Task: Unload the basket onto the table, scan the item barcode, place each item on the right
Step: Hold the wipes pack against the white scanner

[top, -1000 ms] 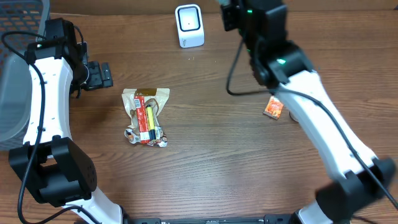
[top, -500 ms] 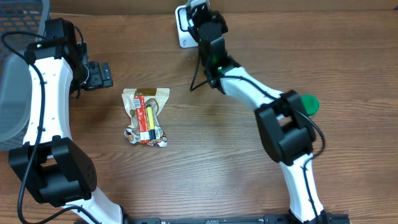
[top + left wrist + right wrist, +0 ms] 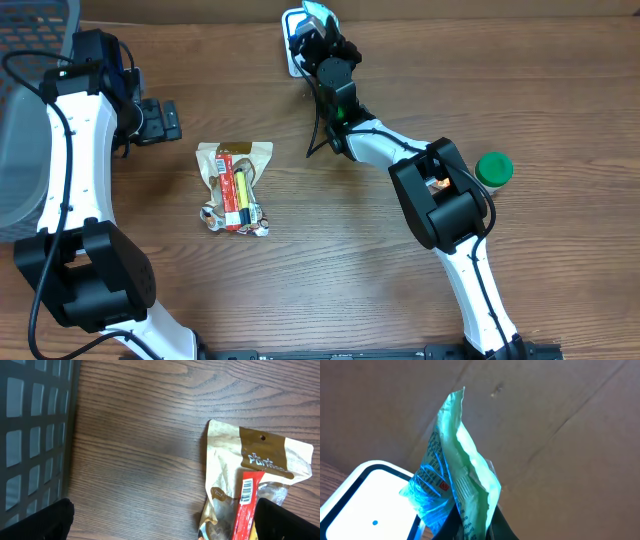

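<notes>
The item, a crinkled blue and green packet (image 3: pixel 460 475), is pinched in my right gripper (image 3: pixel 470 530), which is shut on its lower edge. It hangs right above the white scanner (image 3: pixel 365 495), whose lit face shows at lower left. From overhead the packet (image 3: pixel 318 14) and right gripper (image 3: pixel 320 32) cover most of the scanner (image 3: pixel 290 52) at the table's far edge. My left gripper (image 3: pixel 160 120) stands wide open at the left, with nothing between its fingers (image 3: pixel 55 520).
A pile of snack packs (image 3: pixel 234 185) lies left of centre; its tan bag (image 3: pixel 260 460) and red bar (image 3: pixel 245 505) reach the left wrist view. A dark mesh basket (image 3: pixel 30 110) stands far left. A green-lidded round thing (image 3: pixel 494 168) and an orange packet (image 3: pixel 437 186) lie right.
My right arm has swung from the right side to the scanner, carrying the packet, and edged slightly further over it. The left arm has not moved.
</notes>
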`<state>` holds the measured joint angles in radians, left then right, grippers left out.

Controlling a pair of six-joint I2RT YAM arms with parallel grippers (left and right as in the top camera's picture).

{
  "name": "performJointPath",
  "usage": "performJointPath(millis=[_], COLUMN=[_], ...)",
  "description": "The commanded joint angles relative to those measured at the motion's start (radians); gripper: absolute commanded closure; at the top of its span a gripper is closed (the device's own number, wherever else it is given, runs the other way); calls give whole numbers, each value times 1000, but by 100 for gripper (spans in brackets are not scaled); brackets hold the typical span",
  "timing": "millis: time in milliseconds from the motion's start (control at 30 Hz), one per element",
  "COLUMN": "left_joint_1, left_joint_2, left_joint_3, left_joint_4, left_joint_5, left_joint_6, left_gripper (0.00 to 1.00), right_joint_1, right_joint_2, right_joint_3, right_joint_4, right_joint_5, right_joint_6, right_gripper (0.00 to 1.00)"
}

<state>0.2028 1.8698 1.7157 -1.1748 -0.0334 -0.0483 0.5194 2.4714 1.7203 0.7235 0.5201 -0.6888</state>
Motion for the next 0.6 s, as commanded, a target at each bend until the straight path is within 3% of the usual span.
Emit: performJointPath(millis=[0, 467, 567], left_joint_1=[-10, -10, -10], left_joint_2=[-19, -19, -19], left_joint_3=[21, 21, 21], left_joint_4=[2, 2, 2], left_joint_5=[8, 8, 8], left_joint_6=[15, 15, 15], left_gripper=[0, 0, 0], right_joint_1=[2, 32, 48], right_joint_2=[16, 65, 65], right_joint_3=[23, 23, 23], right_joint_4=[2, -40, -123], right_joint_5=[-16, 15, 18], right_joint_6=[-11, 6, 6], right_gripper=[96, 96, 96])
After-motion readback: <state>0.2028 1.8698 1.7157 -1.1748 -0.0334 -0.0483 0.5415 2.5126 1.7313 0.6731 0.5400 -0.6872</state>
